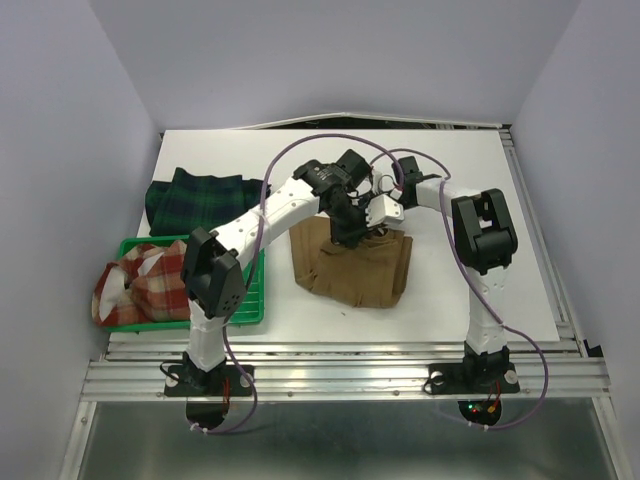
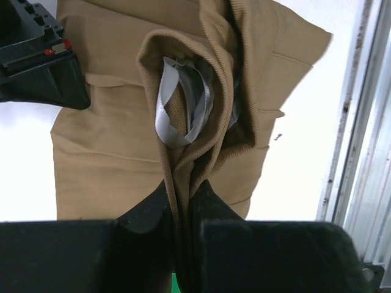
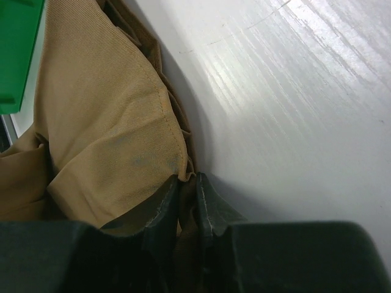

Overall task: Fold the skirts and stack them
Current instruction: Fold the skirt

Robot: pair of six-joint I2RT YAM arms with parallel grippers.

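The tan-brown pleated skirt [image 1: 352,268] is lying near the middle of the white bench [image 1: 470,190], with most of its cloth spreading flat toward the near edge. Both arms are reaching over its far edge.

The left hand [image 2: 183,190] is clenching a bunched fold of this skirt. The two black fingers are pressing together on a narrow ridge of ribbed tan cloth that is rising up between them. Just beyond the grip the fold is opening into a pocket, and a grey ribbon loop [image 2: 178,104] is showing inside it.

The right hand [image 3: 187,183] is pinching the same skirt at a stitched edge. Its fingers are closing tightly on the cloth right where the hem is meeting the bare bench surface. In the overhead view the two hands are working close beside each other at the skirt's far side.

The dark green-navy tartan skirt [image 1: 200,198] is lying folded flat at the far left of the bench, apart from the tan one. The red-orange-white plaid skirt [image 1: 140,285] is sitting crumpled in the green plastic tray [image 1: 252,300] at the near left, spilling over the tray's left rim.
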